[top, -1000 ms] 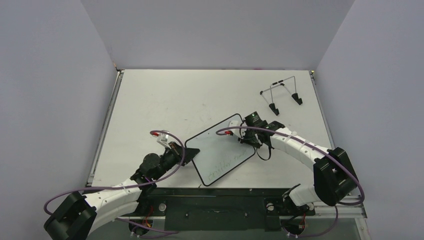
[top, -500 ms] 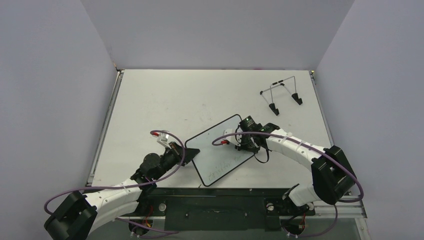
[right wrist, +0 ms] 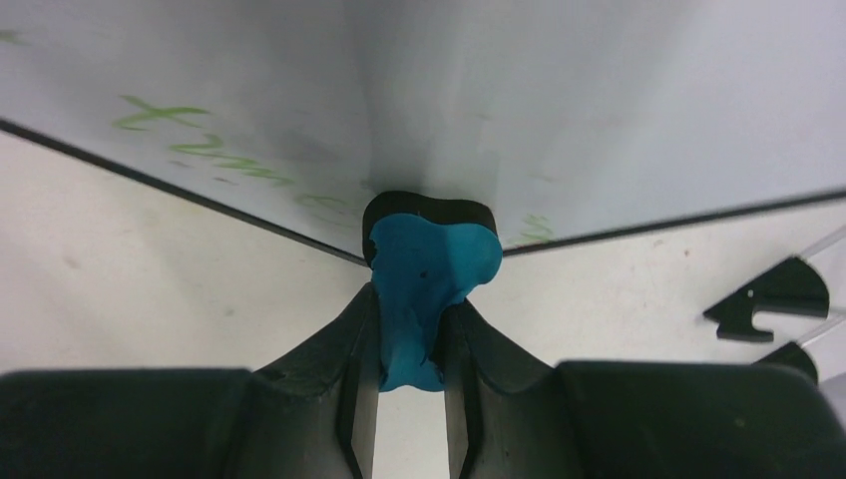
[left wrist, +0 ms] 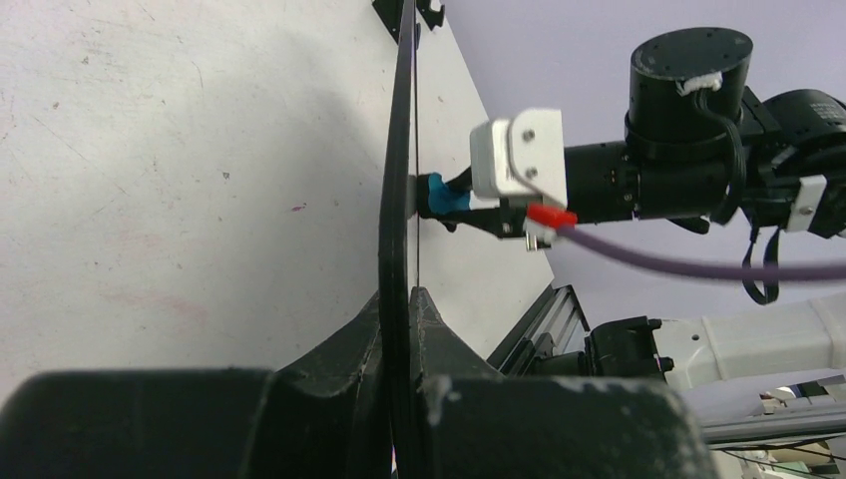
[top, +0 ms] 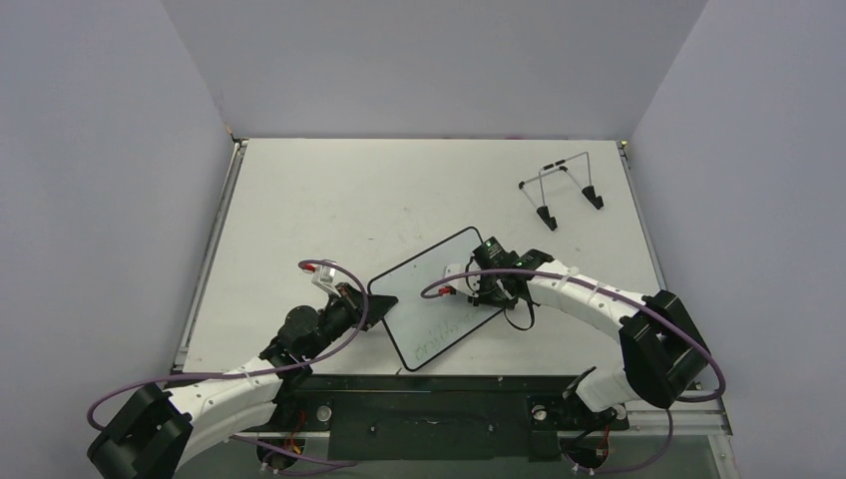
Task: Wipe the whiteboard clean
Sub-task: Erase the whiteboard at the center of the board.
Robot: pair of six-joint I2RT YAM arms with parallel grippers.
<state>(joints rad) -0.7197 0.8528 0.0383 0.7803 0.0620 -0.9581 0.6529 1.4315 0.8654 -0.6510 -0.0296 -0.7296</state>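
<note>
Against the whiteboard (right wrist: 559,100), right gripper (right wrist: 407,321) presses blue eraser (right wrist: 431,261).

table (top: 329,200) | white, scuffed | wire stand (top: 546,215) near far-right corner

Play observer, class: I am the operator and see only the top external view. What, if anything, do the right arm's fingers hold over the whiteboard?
Observer: In the right wrist view, the right fingers are shut on a blue eraser, with its black end against the whiteboard.
Operator: Is there writing near it?
Observer: Yes. In that view, green handwriting shows on the board just left of the eraser.
Operator: How does the left arm hold the board?
Observer: In the left wrist view, the left fingers are clamped on the board's black rim, and the board appears edge-on between them.
</note>
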